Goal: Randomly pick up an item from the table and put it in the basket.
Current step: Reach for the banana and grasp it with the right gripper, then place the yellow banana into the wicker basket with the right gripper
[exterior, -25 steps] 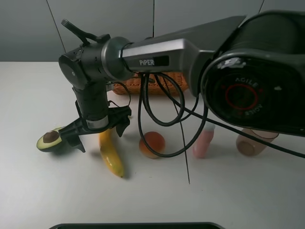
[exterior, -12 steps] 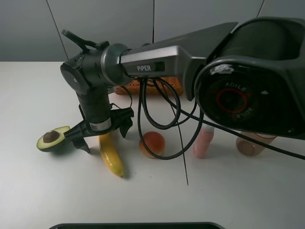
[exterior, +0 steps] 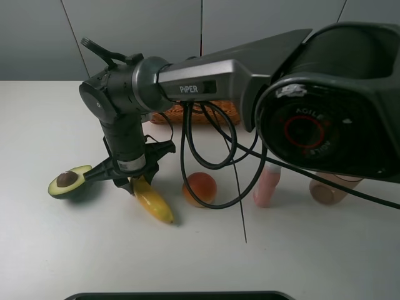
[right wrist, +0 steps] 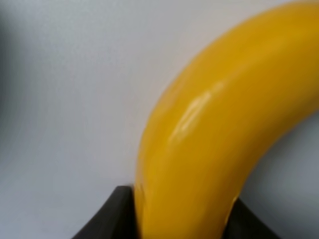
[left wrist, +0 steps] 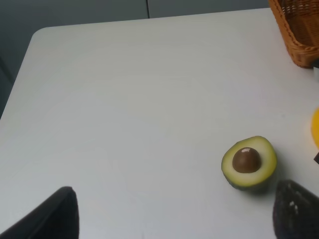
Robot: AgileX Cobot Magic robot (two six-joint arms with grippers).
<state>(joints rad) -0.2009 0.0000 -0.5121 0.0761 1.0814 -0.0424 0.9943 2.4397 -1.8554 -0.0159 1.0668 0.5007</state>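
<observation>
Right gripper: I have this arm reached across the middle to the left side of the table, wrist pointing down. Its fingers are pinched on the banana.
Right wrist view: the dark fingers sit tight against both sides of the yellow skin, and the fruit fills most of the picture.
Banana: it lies at a slant, held at the end nearer the basket, and its free end points toward the front edge. I cannot tell whether that free end touches the table.
Left gripper: its fingers are spread wide with nothing between them, and it hangs over bare tabletop.
Table: plain white.
Basket: brown wicker, at the back behind the right arm and largely hidden by it. It is well apart from the banana. One corner shows in my left wrist view.
Avocado: a half with the pit facing up, just left of the right gripper. It is also near one finger of the left gripper.
Round orange fruit: just right of the banana and not touching it.
Pink bottle: it stands further right, partly behind the black cables.
Brown cup: far right, mostly covered by the arm's base.
</observation>
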